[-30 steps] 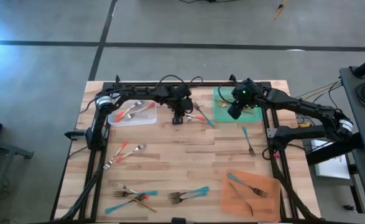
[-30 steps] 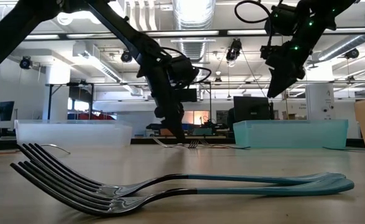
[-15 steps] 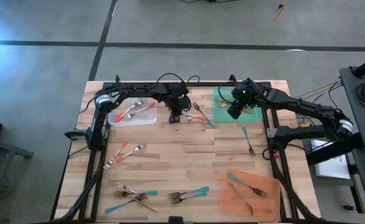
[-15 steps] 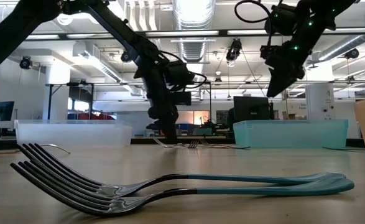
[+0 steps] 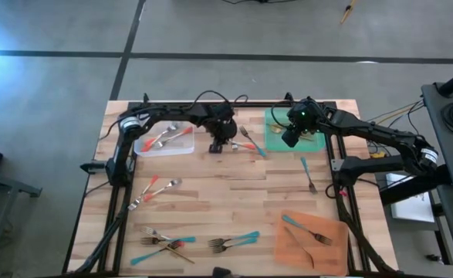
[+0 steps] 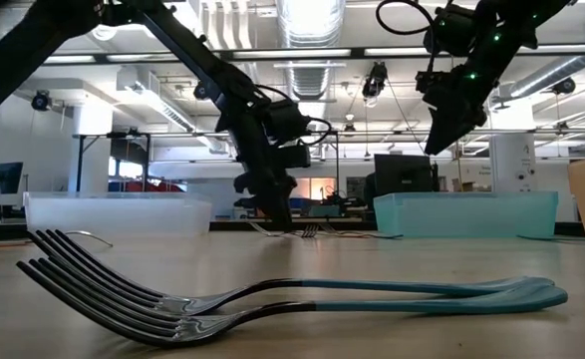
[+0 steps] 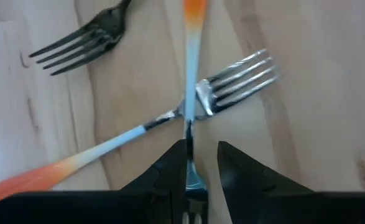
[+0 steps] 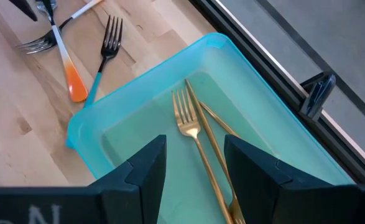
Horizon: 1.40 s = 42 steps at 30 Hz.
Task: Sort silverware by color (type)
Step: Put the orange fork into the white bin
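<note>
Your wooden table sits on grey floor, a lit lab behind. Left claw is part open around what seems a red-handled fork between clear and green trays. Right claw gapes empty over gold forks.

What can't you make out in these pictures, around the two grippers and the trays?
- Left gripper: in the left wrist view the fork between its fingers runs off the bottom edge; the head is hidden.
- Green tray: the right wrist view cuts off the gold forks behind the right gripper.
- Clear tray: contents too small to count in the high view.
</note>
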Available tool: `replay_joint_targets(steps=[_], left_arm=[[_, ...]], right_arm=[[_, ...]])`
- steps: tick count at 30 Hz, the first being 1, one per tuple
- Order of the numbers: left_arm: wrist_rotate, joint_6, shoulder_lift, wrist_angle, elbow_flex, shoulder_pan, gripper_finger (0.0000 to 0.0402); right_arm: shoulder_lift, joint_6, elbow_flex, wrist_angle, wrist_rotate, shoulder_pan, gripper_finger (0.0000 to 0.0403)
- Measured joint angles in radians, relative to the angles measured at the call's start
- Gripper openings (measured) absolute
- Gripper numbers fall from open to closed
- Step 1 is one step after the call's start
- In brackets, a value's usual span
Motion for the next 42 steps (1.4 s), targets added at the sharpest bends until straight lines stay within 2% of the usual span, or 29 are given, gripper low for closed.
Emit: replay_joint_targets(steps=[17, 22, 24, 28, 32, 42], left_arm=[[0.044, 0.004, 0.021, -0.019, 0.026, 0.010, 0.0076], [0.045, -0.048, 0.021, -0.027, 0.026, 0.013, 0.0075], [0.044, -0.099, 0.021, -0.027, 0.029, 0.013, 0.0063], [0.043, -0.158, 0.021, -0.026, 0.026, 0.014, 0.0010], [0.043, -0.224, 0.020, -0.031, 0.025, 0.013, 0.0003], [0.048, -0.247, 0.015, -0.275, 0.152, -0.020, 0.0001]], right_arm=[[0.000, -0.006, 0.000, 0.000, 0.000, 0.000, 0.0153], [0.000, -0.005, 0.000, 0.000, 0.000, 0.000, 0.0153], [0.000, -0.005, 0.000, 0.000, 0.000, 0.000, 0.0153], [0.000, -0.004, 0.000, 0.000, 0.000, 0.000, 0.0153], [0.000, -0.004, 0.000, 0.000, 0.000, 0.000, 0.0153], [0.000, -0.006, 0.000, 0.000, 0.000, 0.000, 0.0153]])
